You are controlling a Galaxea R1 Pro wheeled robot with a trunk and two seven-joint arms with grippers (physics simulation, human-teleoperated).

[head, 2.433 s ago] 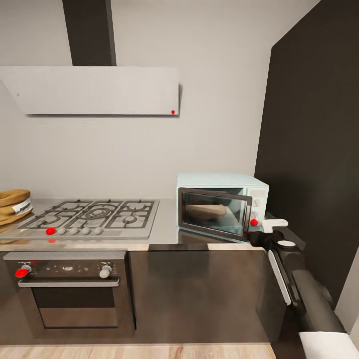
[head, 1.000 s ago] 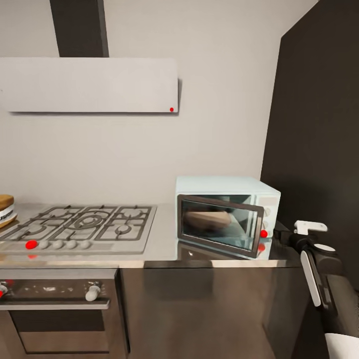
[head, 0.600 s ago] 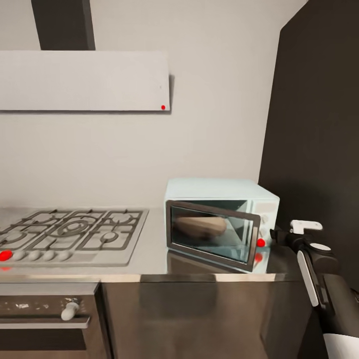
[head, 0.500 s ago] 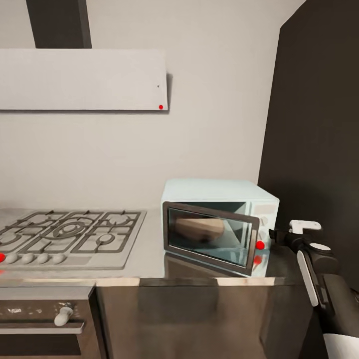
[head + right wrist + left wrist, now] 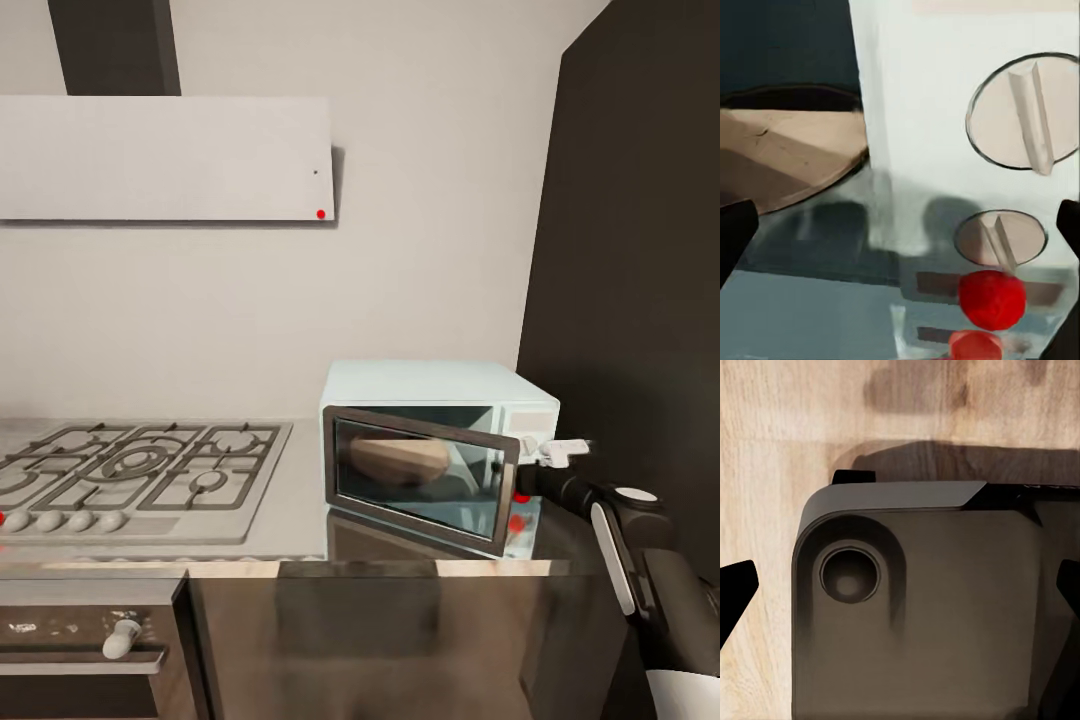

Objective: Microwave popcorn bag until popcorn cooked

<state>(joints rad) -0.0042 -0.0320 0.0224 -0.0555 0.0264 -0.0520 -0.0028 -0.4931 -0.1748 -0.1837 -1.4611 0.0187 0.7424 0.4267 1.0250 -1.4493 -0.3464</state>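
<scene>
The pale-blue microwave [image 5: 440, 385] stands on the grey steel countertop [image 5: 290, 515] against the dark side wall. Its dark glass door [image 5: 420, 478] hangs ajar, with the right edge swung out. The tan turntable plate [image 5: 398, 460] lies inside, seen through the glass. My right gripper [image 5: 560, 452] is open just in front of the control panel. In the right wrist view the gripper [image 5: 900, 232] faces two knobs [image 5: 1027, 112] and the red indicator light [image 5: 991, 298], with the turntable plate [image 5: 787, 157] beside them. My left gripper [image 5: 900, 596] is open and holds nothing.
A gas hob [image 5: 140, 470] with grey grates takes the counter's left part, over a steel oven [image 5: 90, 640]. A flat hood [image 5: 165, 158] hangs above. A tall dark cabinet [image 5: 640, 250] walls off the right side. The left wrist view looks down at the robot's dark base [image 5: 915, 607] over the wooden floor [image 5: 765, 442].
The camera has shifted, sliding the scene left. My right gripper has moved forward and left, from beside the microwave up to its control panel. The door stays ajar.
</scene>
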